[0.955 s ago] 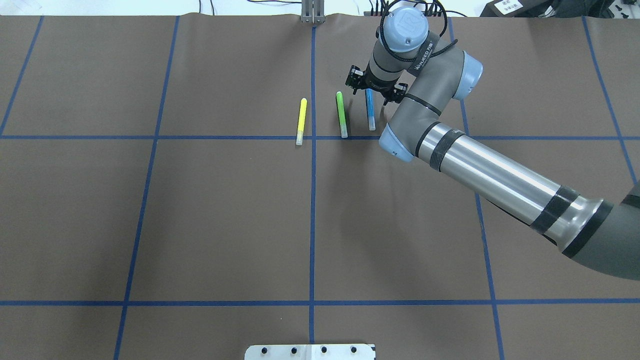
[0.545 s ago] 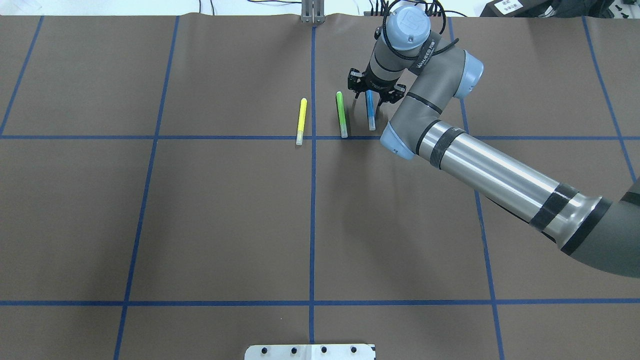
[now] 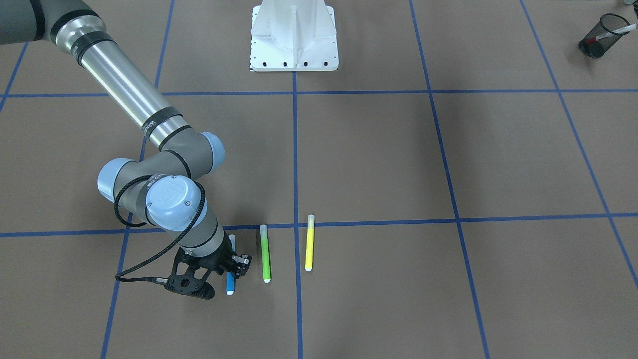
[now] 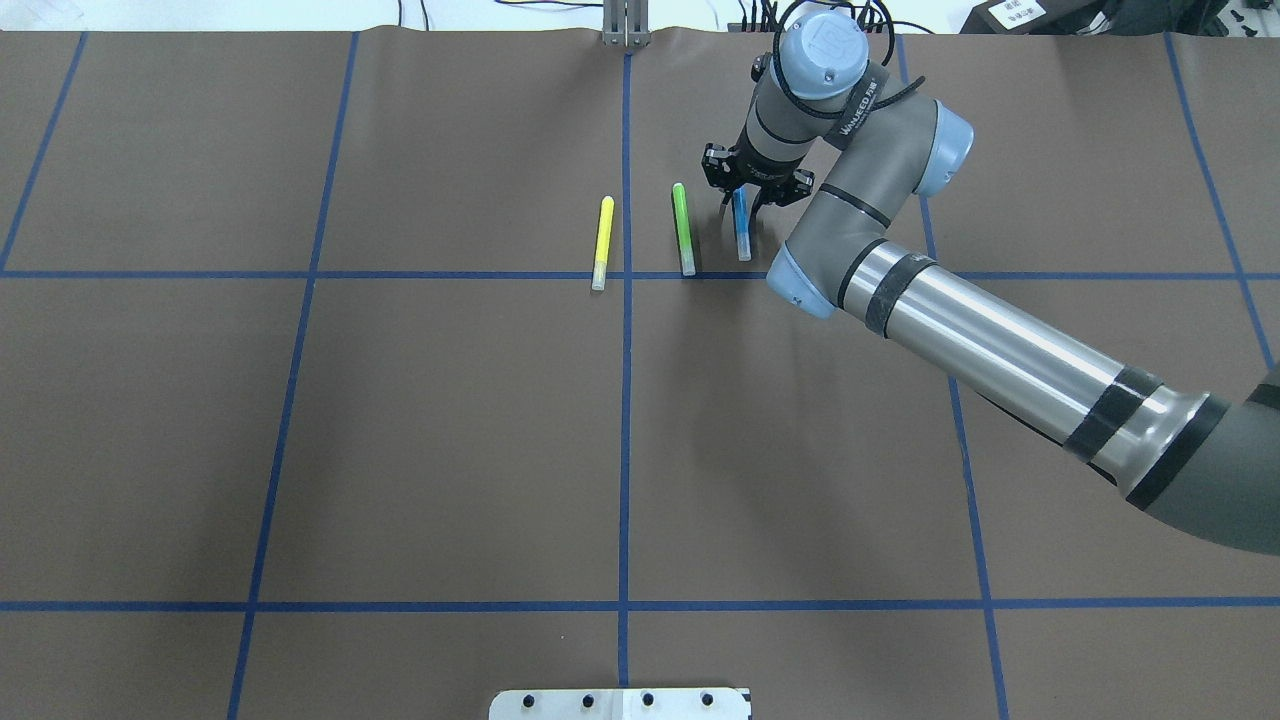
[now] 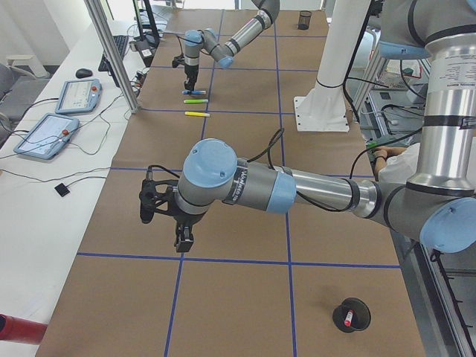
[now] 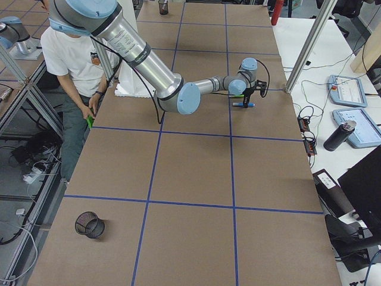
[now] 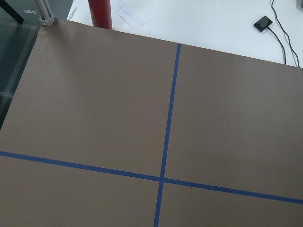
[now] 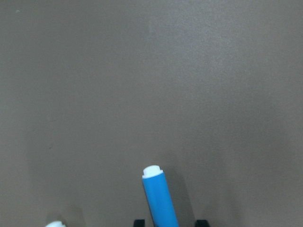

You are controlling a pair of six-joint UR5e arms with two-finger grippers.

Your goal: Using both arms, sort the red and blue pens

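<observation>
The blue pen (image 4: 741, 232) lies on the brown mat, next to a green marker. My right gripper (image 4: 742, 208) is down over its far end, closing, with one finger on each side of the barrel. In the right wrist view the blue pen (image 8: 158, 196) runs up between the two fingertips (image 8: 201, 221), with small gaps either side. The red pen (image 3: 617, 31) stands in a black mesh cup (image 3: 598, 30) at the table corner. My left gripper (image 5: 181, 239) hovers over bare mat in the left side view; I cannot tell whether it is open or shut.
A green marker (image 4: 683, 228) and a yellow marker (image 4: 603, 242) lie parallel to the blue pen. The white robot base (image 3: 294, 35) stands at mid table edge. A seated person (image 6: 74, 53) is beside the table. A red cylinder (image 7: 100, 12) stands past the mat's edge.
My right gripper has come down over the blue pen, so its fingers now straddle the barrel. The pens have not moved.
</observation>
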